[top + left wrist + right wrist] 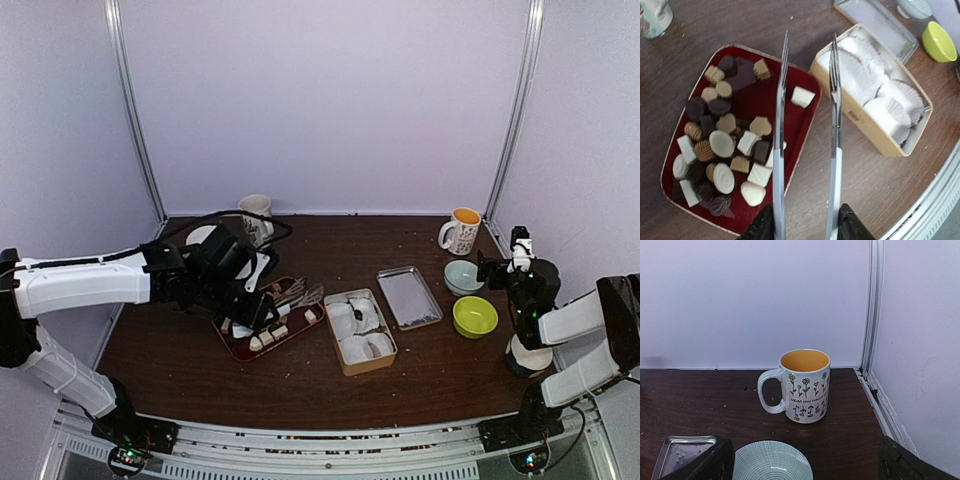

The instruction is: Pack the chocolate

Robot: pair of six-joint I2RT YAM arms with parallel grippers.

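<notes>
Left hand (pixel 805 227) gripping tongs (pixel 835 150), right hand (pixel 807 462) seemingly open, brown table (pixel 440 370), lilac walls (pixel 330 100)

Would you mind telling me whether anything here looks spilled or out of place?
Nothing is spilled. One white chocolate lies apart from the other chocolates, near the edge of the red tray but inside it.

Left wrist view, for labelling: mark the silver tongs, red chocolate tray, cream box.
silver tongs (pixel 835 100), left wrist view, right arm.
red chocolate tray (pixel 796 125), left wrist view, bare floor.
cream box (pixel 865 127), left wrist view, near wall.
</notes>
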